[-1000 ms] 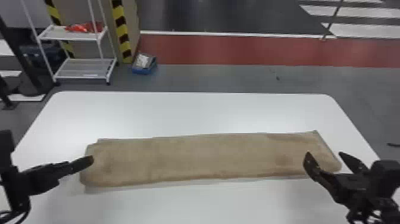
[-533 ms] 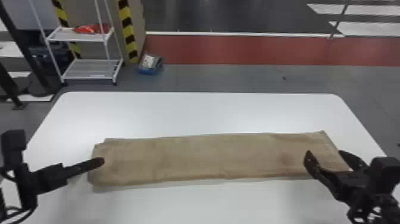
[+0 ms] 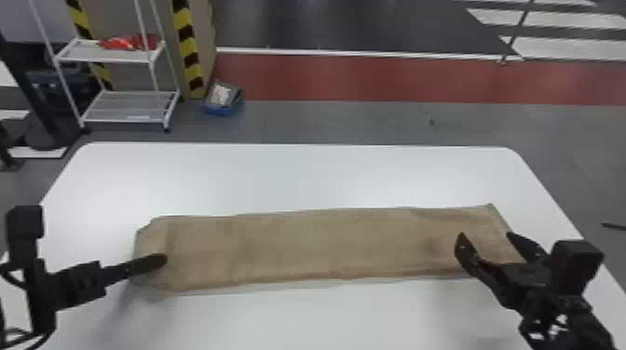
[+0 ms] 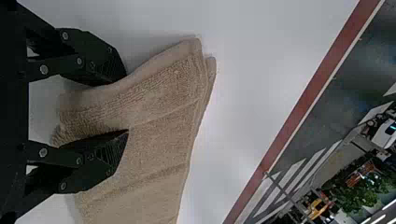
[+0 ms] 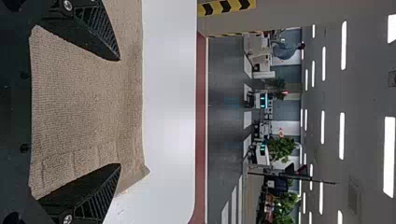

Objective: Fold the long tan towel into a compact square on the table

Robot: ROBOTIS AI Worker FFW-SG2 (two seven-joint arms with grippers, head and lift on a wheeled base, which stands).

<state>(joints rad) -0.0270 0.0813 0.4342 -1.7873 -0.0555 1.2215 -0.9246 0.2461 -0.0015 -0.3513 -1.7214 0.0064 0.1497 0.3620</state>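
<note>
Tan towel [image 3: 316, 244], folded along its length, lying as a long flat strip from left to right across the near half of the white tabletop [image 3: 316, 179]. Layered edges show at its left end in the left wrist view. Left tool [image 3: 163, 260]: fingers apart, at the towel's left end; contact with the cloth cannot be told. Right tool [image 3: 485, 236]: fingers spread wide, over the right end, with cloth visible between them. Beyond the tabletop, at left: a white wire rack [image 3: 132, 107] bearing red items [image 3: 128, 42], and a blue container [image 3: 222, 111] on the floor near a yellow-and-black striped edge [image 3: 188, 46].
</note>
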